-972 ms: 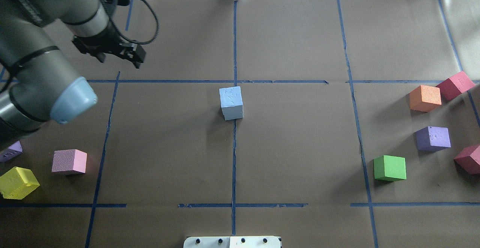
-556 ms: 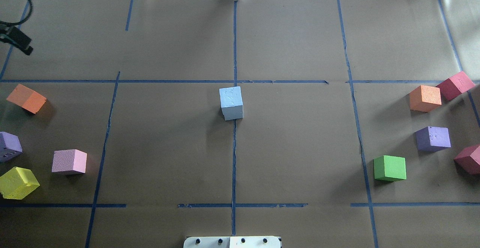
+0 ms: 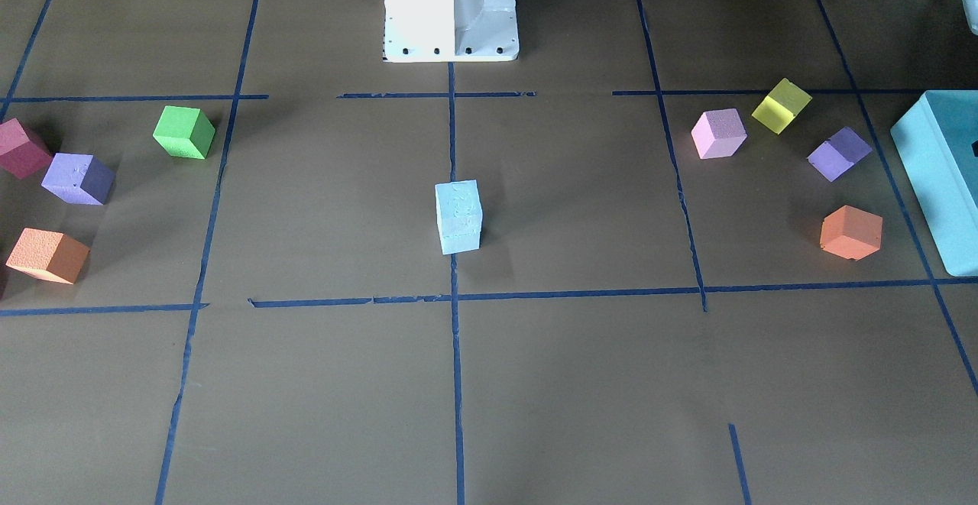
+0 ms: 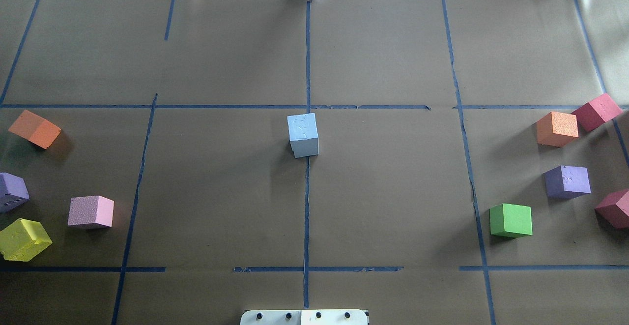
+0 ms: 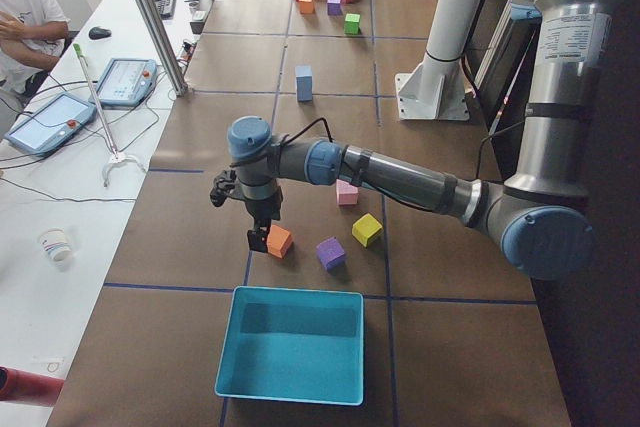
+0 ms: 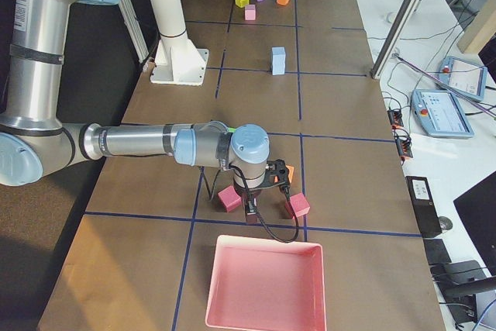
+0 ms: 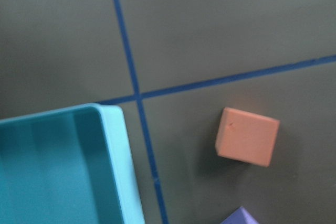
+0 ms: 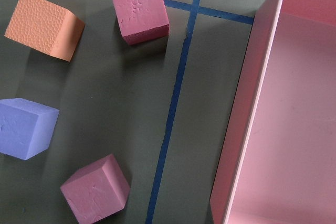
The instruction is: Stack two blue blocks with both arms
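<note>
Stack of two blue blocks point(image 3: 458, 217) stands centrally; left end effector point(image 5: 257, 240): open and empty; right end effector point(image 6: 249, 215): empty, whether open or closed indiscernible.

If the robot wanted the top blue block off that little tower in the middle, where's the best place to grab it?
Probably straight down from above, pinching two opposite upright sides of the top blue block. Those faces are flat and parallel, nothing stands near it, and a sideways push could topple the narrow stack.
</note>
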Available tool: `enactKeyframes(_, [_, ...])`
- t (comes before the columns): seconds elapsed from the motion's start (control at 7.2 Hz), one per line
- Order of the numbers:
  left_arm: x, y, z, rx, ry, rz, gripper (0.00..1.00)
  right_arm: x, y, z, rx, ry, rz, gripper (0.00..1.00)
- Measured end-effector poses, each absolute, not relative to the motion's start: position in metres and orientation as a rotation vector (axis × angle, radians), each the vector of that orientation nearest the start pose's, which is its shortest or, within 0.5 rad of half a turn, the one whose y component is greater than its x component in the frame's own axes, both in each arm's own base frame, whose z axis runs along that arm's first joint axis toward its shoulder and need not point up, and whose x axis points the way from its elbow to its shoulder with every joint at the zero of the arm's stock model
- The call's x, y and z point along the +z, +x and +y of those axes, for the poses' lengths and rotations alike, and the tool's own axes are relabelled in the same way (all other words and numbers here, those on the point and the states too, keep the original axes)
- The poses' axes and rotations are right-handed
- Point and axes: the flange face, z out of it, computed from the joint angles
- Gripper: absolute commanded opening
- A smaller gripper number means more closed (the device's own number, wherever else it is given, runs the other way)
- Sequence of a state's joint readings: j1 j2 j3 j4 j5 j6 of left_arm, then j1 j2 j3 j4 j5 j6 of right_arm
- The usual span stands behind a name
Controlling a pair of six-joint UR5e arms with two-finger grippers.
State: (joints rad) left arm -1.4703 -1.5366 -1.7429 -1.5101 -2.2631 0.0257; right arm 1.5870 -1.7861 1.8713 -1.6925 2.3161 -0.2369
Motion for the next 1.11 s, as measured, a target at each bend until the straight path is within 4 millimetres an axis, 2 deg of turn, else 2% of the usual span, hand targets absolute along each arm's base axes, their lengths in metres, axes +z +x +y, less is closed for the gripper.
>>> enactKeyframes(0.14, [0.624, -0.028, -0.464, 0.141, 0.05, 0.701, 1.0, 0.621, 0.07, -0.396, -0.193, 0.054, -0.745, 1.0])
enactKeyframes(0.42, [0.645, -0.029, -0.438, 0.138, 0.052, 0.743, 1.0, 0.62, 0.067, -0.397, -0.192, 0.051, -0.745, 1.0])
enactKeyframes(1.11, [0.654, -0.029, -0.419, 0.132, 0.047, 0.768, 1.0, 0.622, 0.067, -0.396, -0.196, 0.047, -0.745, 1.0])
